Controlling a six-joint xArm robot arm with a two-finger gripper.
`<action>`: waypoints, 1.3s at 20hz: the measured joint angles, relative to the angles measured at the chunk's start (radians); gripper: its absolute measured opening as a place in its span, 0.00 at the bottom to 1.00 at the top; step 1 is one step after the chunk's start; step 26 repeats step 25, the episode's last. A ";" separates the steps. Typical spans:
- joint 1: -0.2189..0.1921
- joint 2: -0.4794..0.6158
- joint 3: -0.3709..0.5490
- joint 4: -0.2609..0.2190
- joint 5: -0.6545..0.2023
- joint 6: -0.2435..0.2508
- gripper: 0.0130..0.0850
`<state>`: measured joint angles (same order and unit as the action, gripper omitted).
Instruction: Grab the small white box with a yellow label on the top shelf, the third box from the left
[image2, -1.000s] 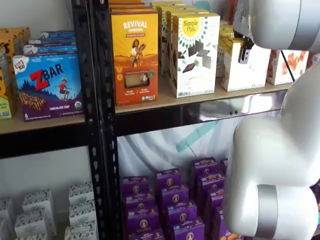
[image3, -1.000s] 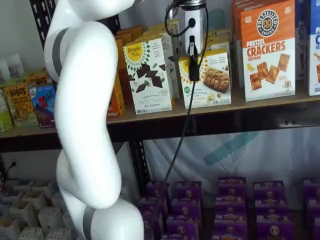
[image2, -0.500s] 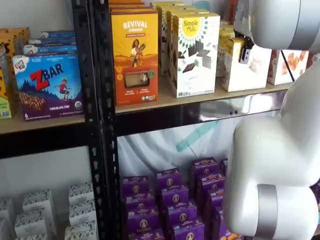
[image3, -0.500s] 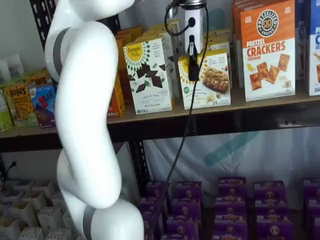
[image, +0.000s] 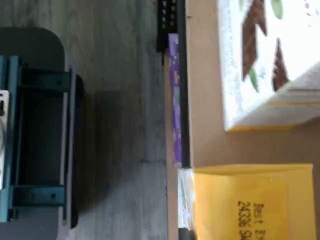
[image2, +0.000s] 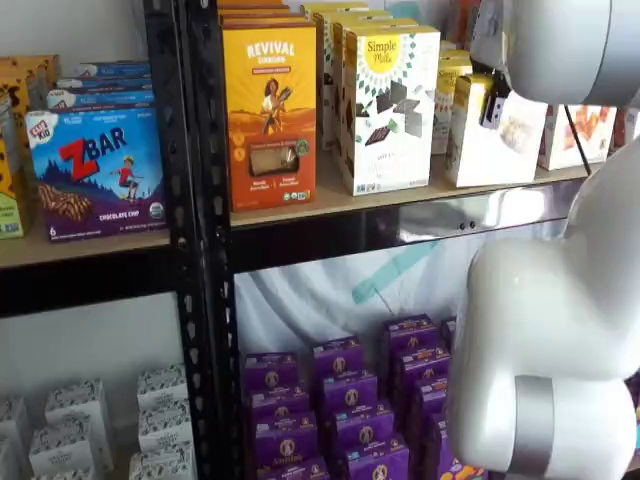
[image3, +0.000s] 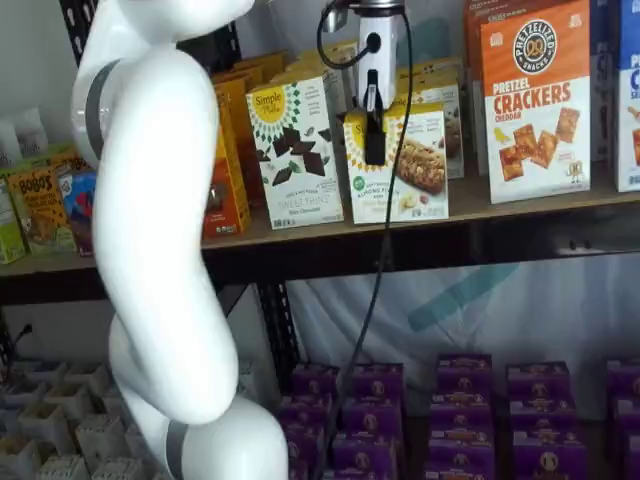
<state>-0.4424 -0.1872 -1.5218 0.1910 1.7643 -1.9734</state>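
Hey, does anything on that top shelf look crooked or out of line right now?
Yes. The small white box sits tilted and pulled forward of the yellow-topped boxes behind it on the top shelf. The gripper is shut on its yellow top edge. The Simple Mills box beside it stands straight.

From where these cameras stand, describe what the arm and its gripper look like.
The arm is glossy white with rounded, bulbous links and grey bands at the joints. The gripper has a narrow white body with black fingers below it. A black cable loops at its top and hangs down in front of the shelves.
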 joint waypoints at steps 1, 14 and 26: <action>-0.001 -0.014 0.010 0.001 0.008 0.000 0.28; 0.018 -0.201 0.177 -0.021 0.049 0.018 0.28; 0.034 -0.302 0.276 -0.032 0.051 0.031 0.28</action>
